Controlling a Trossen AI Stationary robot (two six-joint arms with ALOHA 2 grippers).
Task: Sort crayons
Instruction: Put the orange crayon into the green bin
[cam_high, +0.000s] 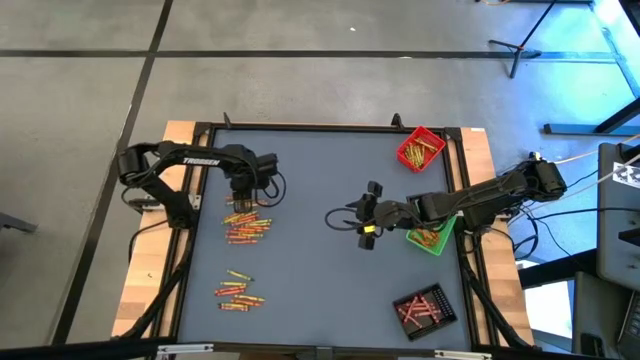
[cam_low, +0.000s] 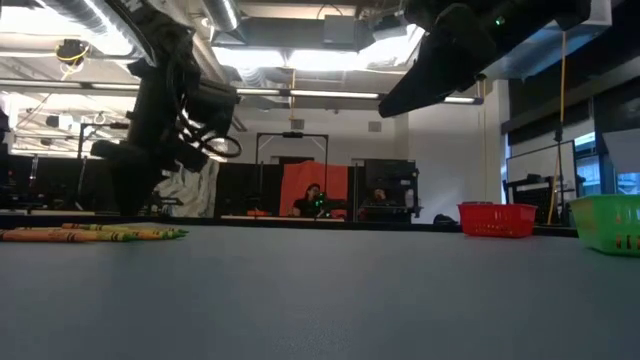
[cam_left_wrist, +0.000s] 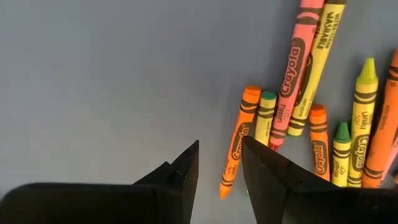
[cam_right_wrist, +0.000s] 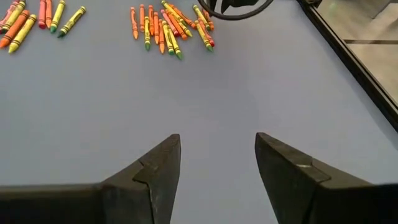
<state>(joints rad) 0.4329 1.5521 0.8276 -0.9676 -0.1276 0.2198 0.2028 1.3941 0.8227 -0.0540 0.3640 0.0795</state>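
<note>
Your table (cam_high: 320, 270), a grey-blue surface in a dark frame, fills the middle of the high view. The left arm (cam_high: 170, 160) reaches in from the left edge, and the right arm (cam_high: 500, 190) stretches in from the right, crossing over the green tray (cam_high: 432, 240).

Three square trays sit along the right side: the red tray (cam_high: 420, 148) at upper right with crayons in it, the green one at mid right, and the black tray (cam_high: 424, 309) at lower right, which holds reddish sticks.

Your left gripper (cam_high: 241, 198) hangs just above the upper heap of loose crayons (cam_high: 246, 226), left of centre. In the left wrist view its fingers (cam_left_wrist: 264, 171) stand a little apart with nothing between them, and the tip of an orange crayon (cam_left_wrist: 237, 146) lies in the gap below them, not clamped.

Your right gripper (cam_high: 366, 229) sits over bare table near the centre of the high view. The right wrist view shows its fingers (cam_right_wrist: 163, 163) wide apart and empty, with both heaps far across the surface.

A second, smaller heap of crayons (cam_high: 238, 292) lies at lower left, well apart from the first.
</note>
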